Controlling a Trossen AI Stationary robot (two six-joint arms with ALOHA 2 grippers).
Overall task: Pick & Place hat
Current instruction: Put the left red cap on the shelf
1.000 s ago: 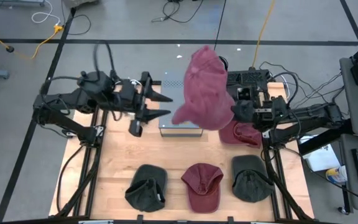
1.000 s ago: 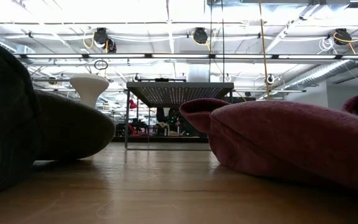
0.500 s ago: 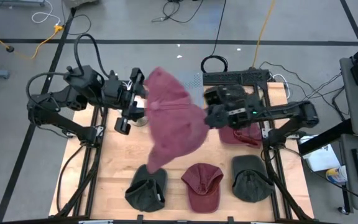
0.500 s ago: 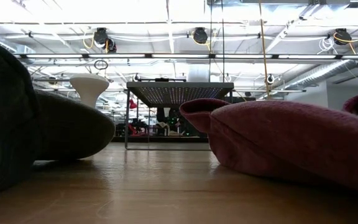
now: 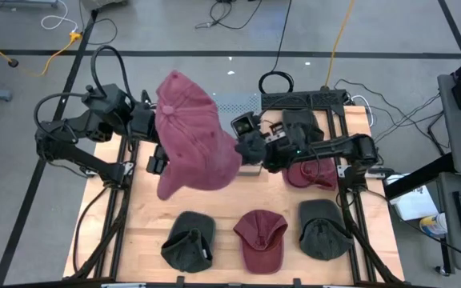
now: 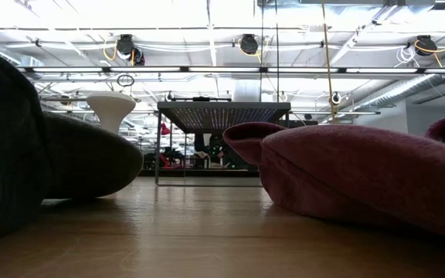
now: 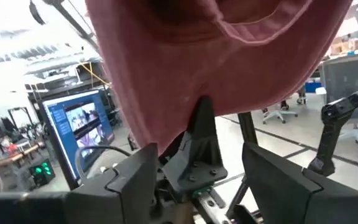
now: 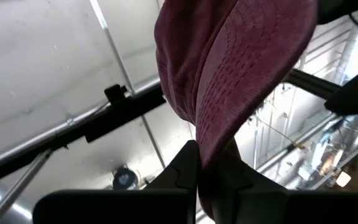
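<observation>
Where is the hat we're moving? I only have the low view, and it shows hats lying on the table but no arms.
Observer: It is in the air. The red hat hangs between the two arms, left of the table's middle.
Operator: Which arm has it?
Observer: The right gripper is pinched shut on the hat's edge.
Operator: And the left one?
Observer: The left gripper is open right beside the hat, with its fingers spread and not closed on the cloth.

Ceiling lights (image 6: 207,15) are glaring white across the low view. The near hats (image 6: 361,177) are blurring softly there.
</observation>
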